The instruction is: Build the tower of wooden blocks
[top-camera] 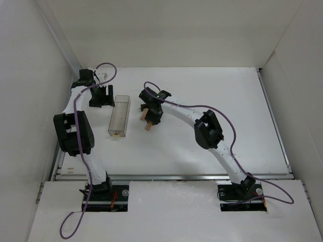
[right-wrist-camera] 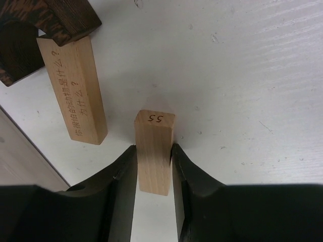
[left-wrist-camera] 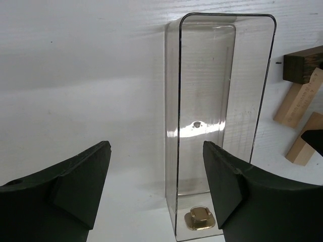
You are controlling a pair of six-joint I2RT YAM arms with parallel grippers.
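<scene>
White table (top-camera: 202, 146). Your clear plastic box (top-camera: 119, 116) lies left of centre, long axis running near to far. Your left gripper (left-wrist-camera: 156, 176) sits just left of the box's far end, jaws spread wide, released. The wood blocks (top-camera: 148, 123) are mid-table, just right of the box. Your right gripper (right-wrist-camera: 154, 151) is clenched on one light block (right-wrist-camera: 156, 131) stamped 55. A second light block (right-wrist-camera: 73, 91) lies beside it, one end under a dark wooden piece (right-wrist-camera: 60, 20). A small brass-coloured piece (left-wrist-camera: 200, 219) is fixed to the box's near end.
</scene>
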